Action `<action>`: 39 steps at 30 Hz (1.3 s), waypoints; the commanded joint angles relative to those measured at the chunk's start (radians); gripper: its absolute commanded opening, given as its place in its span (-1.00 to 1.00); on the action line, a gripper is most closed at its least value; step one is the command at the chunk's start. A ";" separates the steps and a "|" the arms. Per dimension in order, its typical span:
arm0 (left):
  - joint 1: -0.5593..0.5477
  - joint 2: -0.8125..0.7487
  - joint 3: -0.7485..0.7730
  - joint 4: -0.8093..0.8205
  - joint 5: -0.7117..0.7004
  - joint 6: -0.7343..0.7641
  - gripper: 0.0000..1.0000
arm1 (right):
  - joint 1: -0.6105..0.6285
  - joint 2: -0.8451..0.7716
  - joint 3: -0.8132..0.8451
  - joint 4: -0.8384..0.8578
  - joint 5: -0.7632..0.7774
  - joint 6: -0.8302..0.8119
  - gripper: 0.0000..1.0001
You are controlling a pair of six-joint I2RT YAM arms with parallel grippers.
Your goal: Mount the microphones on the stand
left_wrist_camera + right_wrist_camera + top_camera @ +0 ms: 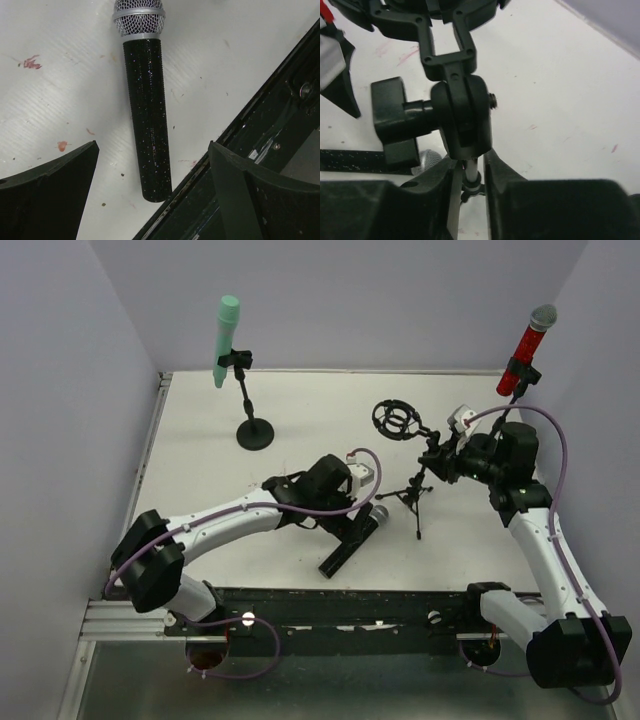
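Observation:
The black microphone (pixel 147 115) with a silver mesh head lies flat on the table near its front edge (pixel 340 555). My left gripper (pixel 153 150) is open just above the handle's lower end, one finger on each side, not touching it; it also shows in the top view (pixel 360 525). My right gripper (pixel 470 172) is slightly open around the thin post of the small tripod stand (pixel 415 498), under its swivel joint (pixel 462 117) and ring-shaped mount (pixel 395 420). The mint-green microphone (pixel 225 340) is clipped to a round-base stand (pixel 254 432). The red microphone (pixel 527 350) sits in a clip at the back right.
A black rail (pixel 260 140) runs along the table's front edge, right beside the black microphone's butt end. White walls close off the left, back and right sides. A black knob (pixel 392 122) sticks out from the stand's swivel joint.

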 commanded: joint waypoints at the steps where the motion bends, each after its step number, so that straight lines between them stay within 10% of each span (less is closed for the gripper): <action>1: -0.085 0.095 0.075 0.002 -0.119 -0.045 0.97 | -0.010 0.002 -0.049 -0.082 0.021 -0.029 -0.27; 10: -0.162 0.221 0.064 0.063 -0.193 -0.125 0.77 | -0.021 -0.011 -0.049 -0.066 0.018 0.012 0.75; 24: -0.208 0.307 0.067 0.009 -0.292 -0.134 0.20 | -0.023 -0.014 -0.050 -0.054 0.021 0.035 0.88; 37: -0.208 0.328 0.038 0.012 -0.322 -0.105 0.13 | -0.023 -0.014 -0.053 -0.055 0.010 0.038 0.99; 39: -0.208 0.319 0.027 0.023 -0.320 -0.100 -0.18 | -0.023 -0.014 -0.053 -0.059 0.003 0.037 0.99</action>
